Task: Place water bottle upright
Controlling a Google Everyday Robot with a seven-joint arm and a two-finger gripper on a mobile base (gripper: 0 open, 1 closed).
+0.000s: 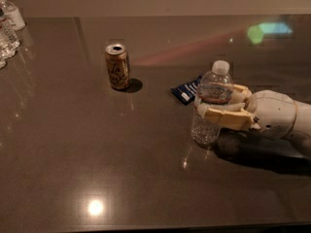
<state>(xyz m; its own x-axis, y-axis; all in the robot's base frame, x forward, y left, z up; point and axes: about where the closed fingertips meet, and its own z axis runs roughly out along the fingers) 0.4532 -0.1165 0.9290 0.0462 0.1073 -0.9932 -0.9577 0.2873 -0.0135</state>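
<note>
Clear ribbed water bottle [214,87], white cap, upright on table [97,154], gripper [208,104] at right, jaws clamped round its middle

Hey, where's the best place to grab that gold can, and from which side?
Around its middle, side-on from the right of the view: the gold can stands upright and round-walled. The gripper sits that side, closed around the water bottle.

The end effector [216,108] reaches in from the right and clasps the upright bottle [213,87]. A blue packet [185,92] lies just behind the bottle, hemming in that side. The can [117,67] stands well apart to the left, and spare bottles [7,28] crowd the far-left edge. The near table [97,169] lies open.
</note>
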